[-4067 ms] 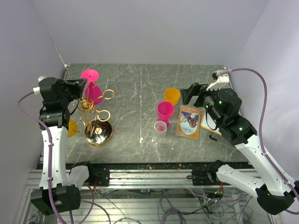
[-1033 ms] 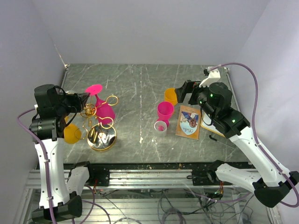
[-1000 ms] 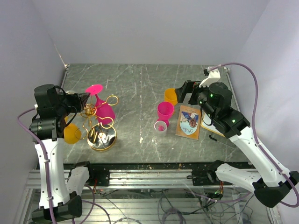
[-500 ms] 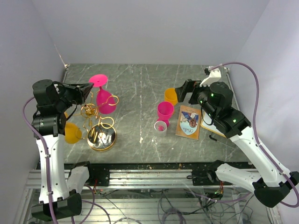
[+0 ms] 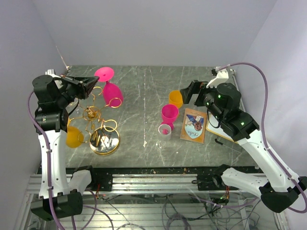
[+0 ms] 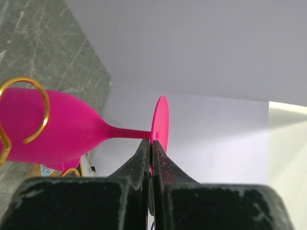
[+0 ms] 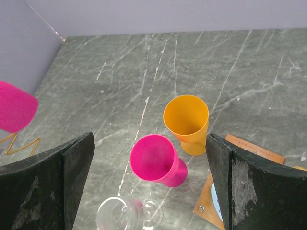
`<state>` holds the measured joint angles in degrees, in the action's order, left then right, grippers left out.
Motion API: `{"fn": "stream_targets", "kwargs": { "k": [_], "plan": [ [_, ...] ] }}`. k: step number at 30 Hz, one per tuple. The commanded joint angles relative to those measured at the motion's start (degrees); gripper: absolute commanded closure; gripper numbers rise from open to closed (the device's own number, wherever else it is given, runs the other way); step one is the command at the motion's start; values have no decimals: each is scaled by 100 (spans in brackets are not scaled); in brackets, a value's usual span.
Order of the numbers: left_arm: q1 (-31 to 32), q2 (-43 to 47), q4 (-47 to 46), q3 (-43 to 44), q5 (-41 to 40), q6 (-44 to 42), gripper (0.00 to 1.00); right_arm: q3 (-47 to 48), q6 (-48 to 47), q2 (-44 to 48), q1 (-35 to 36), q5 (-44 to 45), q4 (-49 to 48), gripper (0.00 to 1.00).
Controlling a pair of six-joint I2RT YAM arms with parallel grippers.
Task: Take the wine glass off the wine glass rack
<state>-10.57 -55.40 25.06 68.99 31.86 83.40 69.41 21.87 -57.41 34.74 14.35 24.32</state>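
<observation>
My left gripper (image 5: 94, 82) is shut on the round foot (image 6: 160, 122) of a pink wine glass (image 5: 112, 93), holding it tilted above the table at the far left. Its bowl (image 6: 57, 127) lies beside a curled loop arm (image 6: 41, 108) of the gold wine glass rack (image 5: 98, 122); I cannot tell whether they touch. The rack's disc base (image 5: 103, 141) stands on the table. An orange wine glass (image 5: 73, 136) hangs at the rack's left side. My right gripper (image 5: 189, 93) is open and empty above the cups.
An orange cup (image 7: 187, 120), a pink cup (image 7: 156, 158) and a clear glass (image 7: 127, 218) standing upright sit mid-right. A picture card (image 5: 194, 124) lies right of them. Walls close in the table at the left, back and right.
My left gripper has lifted the pink wine glass up and toward the back wall, away from the rack's post. The rack has stayed in place over the last second. The right arm has barely moved.
</observation>
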Motion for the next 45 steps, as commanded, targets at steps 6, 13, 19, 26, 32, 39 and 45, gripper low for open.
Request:
{"fn": "stream_targets", "kwargs": {
  "k": [6, 13, 19, 26, 32, 39, 45],
  "plan": [
    [193, -185, -2324, -3, 866, 580, 93, 347, 400, -2, 21, -182, 213, 0],
    [671, -544, -4206, 219, 1305, 1199, 93, 308, 953, -13, 15, -1380, -333, 0],
    [1053, -500, -6338, -84, 1543, 2300, 93, -165, 1955, -129, 15, -3098, -2265, 0],
    [1257, 27, -7891, -670, 1339, 3281, 93, -889, 3963, -638, 24, -4796, -5892, 1],
    [1598, 210, -8394, -845, 1325, 3638, 93, -1122, 5197, -1237, 130, -5135, -8427, 2],
    [1865, 221, -8867, -1054, 1284, 3936, 93, -859, 5454, -1718, 675, -5182, -9672, 16],
    [1977, 267, -8803, -1132, 1313, 3900, 93, -993, 5250, -1642, 875, -4965, -9917, 43]
  ]
}}
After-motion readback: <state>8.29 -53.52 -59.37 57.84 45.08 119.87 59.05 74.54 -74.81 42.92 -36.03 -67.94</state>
